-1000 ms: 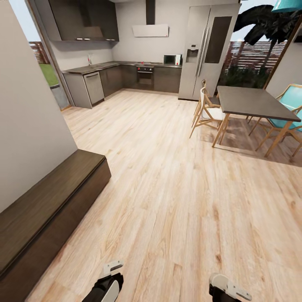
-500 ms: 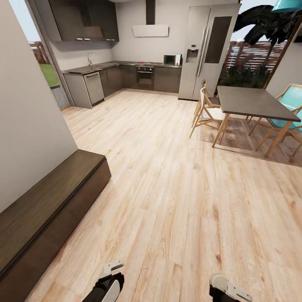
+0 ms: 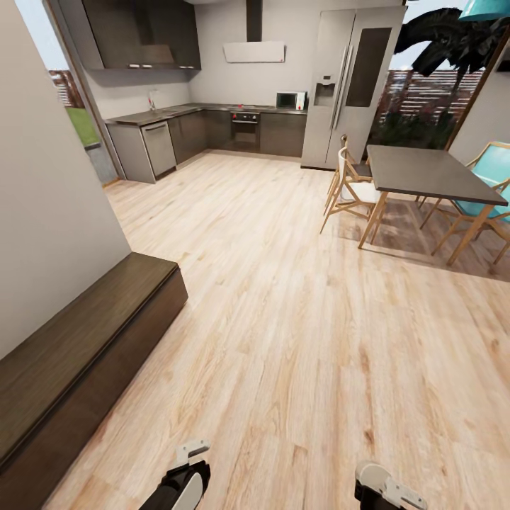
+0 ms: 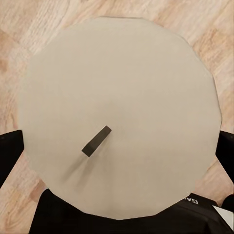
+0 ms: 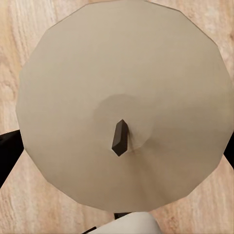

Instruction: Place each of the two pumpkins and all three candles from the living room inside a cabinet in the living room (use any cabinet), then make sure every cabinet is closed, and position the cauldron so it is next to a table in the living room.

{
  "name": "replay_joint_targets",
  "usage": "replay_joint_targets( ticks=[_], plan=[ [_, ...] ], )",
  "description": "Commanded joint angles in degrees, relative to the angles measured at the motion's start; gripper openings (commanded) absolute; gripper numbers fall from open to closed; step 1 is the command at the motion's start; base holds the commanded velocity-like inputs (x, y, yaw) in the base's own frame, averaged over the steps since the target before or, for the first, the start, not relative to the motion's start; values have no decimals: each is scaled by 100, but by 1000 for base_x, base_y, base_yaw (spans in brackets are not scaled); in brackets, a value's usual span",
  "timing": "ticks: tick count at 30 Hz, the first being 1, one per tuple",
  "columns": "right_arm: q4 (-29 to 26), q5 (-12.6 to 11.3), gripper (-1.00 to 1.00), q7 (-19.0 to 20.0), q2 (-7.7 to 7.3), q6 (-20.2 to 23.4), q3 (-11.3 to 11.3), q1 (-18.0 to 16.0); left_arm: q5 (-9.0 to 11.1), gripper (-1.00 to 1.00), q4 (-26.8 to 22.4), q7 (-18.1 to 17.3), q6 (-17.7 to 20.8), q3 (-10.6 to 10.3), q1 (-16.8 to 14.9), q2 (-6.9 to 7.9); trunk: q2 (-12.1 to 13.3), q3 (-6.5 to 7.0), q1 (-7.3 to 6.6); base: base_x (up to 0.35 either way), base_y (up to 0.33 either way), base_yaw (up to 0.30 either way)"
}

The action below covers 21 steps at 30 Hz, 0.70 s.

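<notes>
A beige candle [image 4: 122, 97] with a dark wick sits between the black fingers [image 4: 9, 156] of my left gripper [image 4: 117, 153], which is shut on it above the wood floor. A second candle [image 5: 122, 73] is held the same way in my right gripper [image 5: 117, 153]. In the head view both arms show low at the picture's lower edge, the left arm [image 3: 183, 482] and the right arm [image 3: 382, 489]. The long dark brown cabinet [image 3: 78, 354] runs along the wall at the left, its front flat and shut. The pumpkins and the cauldron are out of view.
A grey wall [image 3: 49, 212] rises behind the cabinet. A dark-topped dining table [image 3: 425, 173] on wooden legs with chairs [image 3: 350, 191] stands at the right. A kitchen counter [image 3: 212, 131] and a fridge [image 3: 350, 85] line the far end. Pale wood floor [image 3: 297, 319] stretches ahead.
</notes>
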Motion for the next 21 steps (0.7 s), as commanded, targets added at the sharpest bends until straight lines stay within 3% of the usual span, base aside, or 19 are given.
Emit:
replay_joint_targets(
  ticks=[1,6,21],
  plan=[
    [-1,-62,-100,-16,0,-17,12,-2,33,-100,-11,48,77,-28,-3,-5,-3,-5,0,0,0,0],
    [0,-61,-100,-16,0,-20,12,-2,33,-100,-28,49,297,-28,-3,-44,-3,-5,0,0,0,0],
    [2,-60,-100,-16,7,-20,12,-2,33,-100,-30,56,333,-36,-3,-64,-3,-5,0,0,0,0]
  ],
)
